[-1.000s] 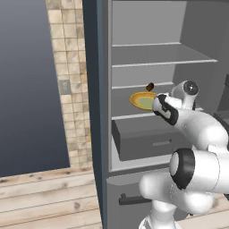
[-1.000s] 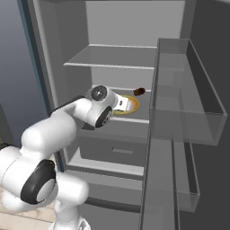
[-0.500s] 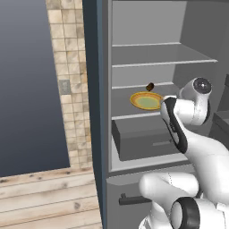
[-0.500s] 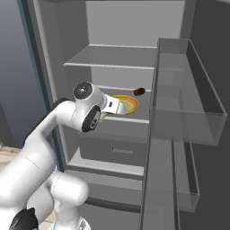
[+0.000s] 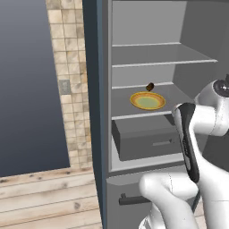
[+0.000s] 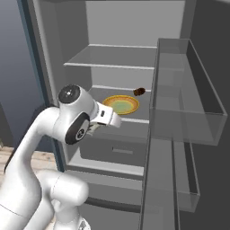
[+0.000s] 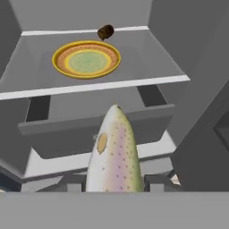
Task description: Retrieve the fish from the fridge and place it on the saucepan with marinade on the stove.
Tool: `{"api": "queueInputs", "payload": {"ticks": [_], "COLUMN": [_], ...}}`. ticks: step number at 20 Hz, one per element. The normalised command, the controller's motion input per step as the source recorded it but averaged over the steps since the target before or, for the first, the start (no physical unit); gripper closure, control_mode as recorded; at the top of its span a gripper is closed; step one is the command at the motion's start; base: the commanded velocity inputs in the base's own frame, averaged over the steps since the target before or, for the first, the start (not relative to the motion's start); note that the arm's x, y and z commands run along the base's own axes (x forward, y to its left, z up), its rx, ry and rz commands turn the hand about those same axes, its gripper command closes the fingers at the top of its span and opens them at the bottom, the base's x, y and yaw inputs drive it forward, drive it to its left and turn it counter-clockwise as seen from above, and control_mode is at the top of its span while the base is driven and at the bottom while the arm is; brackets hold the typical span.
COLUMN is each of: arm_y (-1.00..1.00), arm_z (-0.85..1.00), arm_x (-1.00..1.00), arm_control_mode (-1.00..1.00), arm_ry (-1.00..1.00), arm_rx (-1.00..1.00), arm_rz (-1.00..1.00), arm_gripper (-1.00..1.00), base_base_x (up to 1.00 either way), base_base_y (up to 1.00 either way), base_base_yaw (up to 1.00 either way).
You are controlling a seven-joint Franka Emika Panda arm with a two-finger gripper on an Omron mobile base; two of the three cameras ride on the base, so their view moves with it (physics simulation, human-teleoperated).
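Fish (image 7: 114, 152) clamped in pincer (image 7: 114, 185), jaws shut on its tail end, body held outside open fridge (image 5: 156, 58), in front of grey drawer (image 7: 94, 129). Retrieval step seems near done; next calls for turn toward stove. Fish: tapered, speckled, glossy. Yellow-rimmed plate (image 7: 86, 58) round, shallow, on pale shelf.

The tall grey open fridge (image 5: 147, 53) stands right of the beige tiled wall strip (image 5: 67, 85). On its middle shelf sits the round yellow plate (image 7: 86, 59), a small dark brown object (image 7: 105, 31) just behind it, the grey drawer (image 7: 94, 129) below; the speckled silver fish (image 7: 114, 154) is out in front.
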Motion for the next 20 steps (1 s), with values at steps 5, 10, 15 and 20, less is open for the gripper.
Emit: {"api": "queueInputs", "payload": {"ticks": [5, 10, 15, 20], "arm_y": [0.01, 0.27, 0.44, 0.46], "arm_z": [0.08, 0.33, 0.43, 0.36], "arm_x": [-0.93, -0.78, -0.54, -0.31], "arm_control_mode": [-1.0, -1.0, -1.0, -1.0], "arm_ry": [0.11, 0.17, 0.21, 0.17], "arm_rx": [0.0, 0.0, 0.0, 0.0], "arm_rz": [0.0, -0.01, 0.0, 0.0], "arm_gripper": [1.0, 1.0, 1.0, 1.0], "base_base_x": [0.0, 0.0, 0.0, 0.0], "base_base_y": [0.0, 0.0, 0.0, 0.0], "base_base_yaw": [0.0, 0.0, 0.0, 0.0]}}
